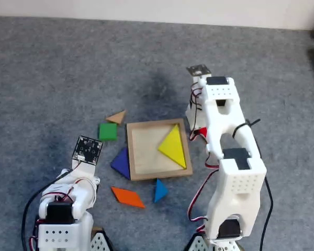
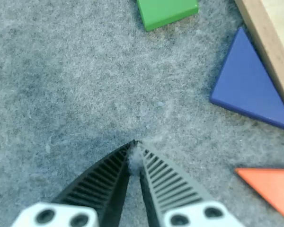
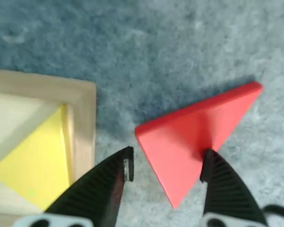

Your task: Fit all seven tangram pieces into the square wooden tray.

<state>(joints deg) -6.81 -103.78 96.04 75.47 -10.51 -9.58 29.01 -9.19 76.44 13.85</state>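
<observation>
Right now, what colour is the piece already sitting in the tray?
Yellow; the triangle in the tray shows best in the high view.

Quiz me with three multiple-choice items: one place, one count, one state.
1. Where is the red triangle relative to the tray? A inside it; B on the carpet beside it; C stacked on it.
2. How many pieces lie in the tray? A one; B three; C seven.
3. On the left gripper, the fingers are: A wide open; B shut on nothing; C shut on a piece.
B: it lies on carpet off the rim. A: only the yellow triangle is inside. B: the fingers meet over bare carpet.
</observation>
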